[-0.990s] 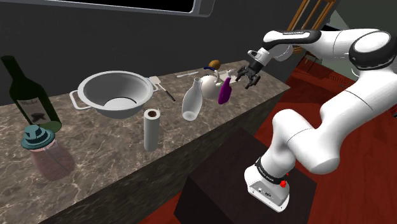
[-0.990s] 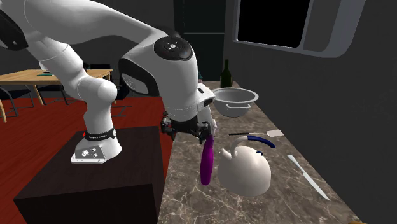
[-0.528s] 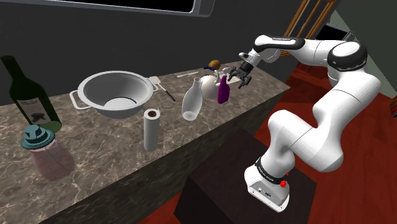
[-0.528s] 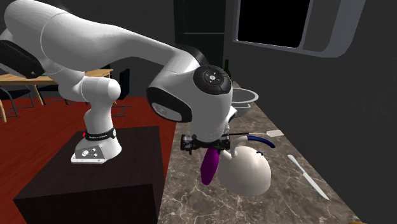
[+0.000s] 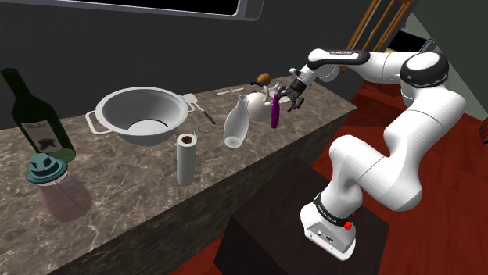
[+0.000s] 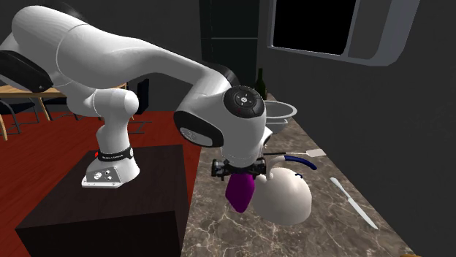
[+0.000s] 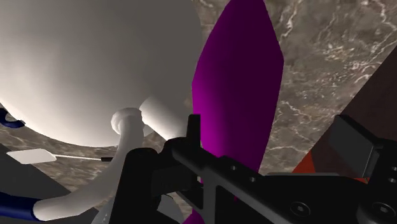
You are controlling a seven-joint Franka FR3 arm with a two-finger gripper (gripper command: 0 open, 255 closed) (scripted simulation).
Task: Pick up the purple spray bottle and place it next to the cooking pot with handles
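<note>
We find the hand (image 6: 237, 169) open at the top of the purple spray bottle (image 6: 240, 191), tilted at the bench's (image 6: 329, 235) stand-side edge just beside the white kettle (image 6: 286, 197); we judge it light, rigid, slick, best taken at the neck.

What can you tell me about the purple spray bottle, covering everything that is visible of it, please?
The purple spray bottle has a smooth, glossy, deep purple body, widest about the middle and narrowing toward its lower end. Its top sits at the black gripper, which hides the spray head. It is roughly upright near the marbled counter's front edge, close beside the round white kettle; whether it touches kettle or counter cannot be told.
</note>
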